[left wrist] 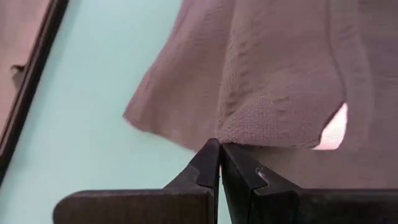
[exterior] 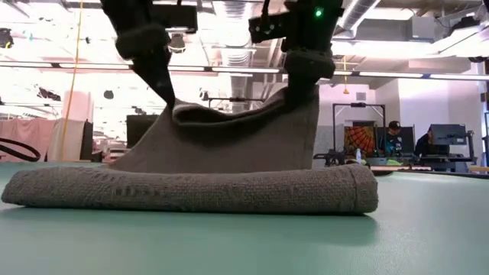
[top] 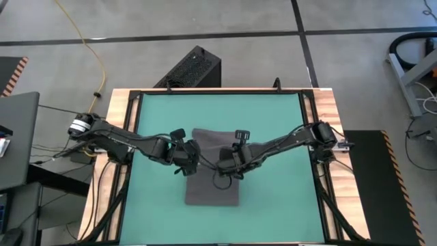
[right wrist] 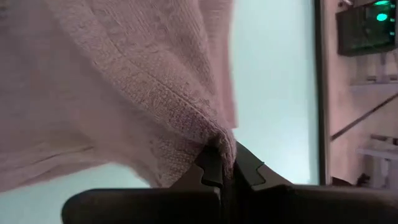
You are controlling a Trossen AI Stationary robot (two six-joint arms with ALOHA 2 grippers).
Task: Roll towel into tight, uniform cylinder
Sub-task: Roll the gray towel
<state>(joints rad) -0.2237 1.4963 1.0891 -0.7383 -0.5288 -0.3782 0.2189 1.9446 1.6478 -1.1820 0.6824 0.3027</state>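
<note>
Towel [top: 213, 183] lies mid-way across the teal mat [top: 273, 205], its far edge lifted off the surface while the near part rests flat; left gripper [left wrist: 219, 163] and right gripper [right wrist: 225, 163] each have their jaws pinched closed on a corner of that raised edge. Risk, as I judge it: uneven travel or a corner slipping free would skew the roll or leave it loose. Low view shows the lifted cloth sagging between the grips, which the high view hides under the arms.
</note>
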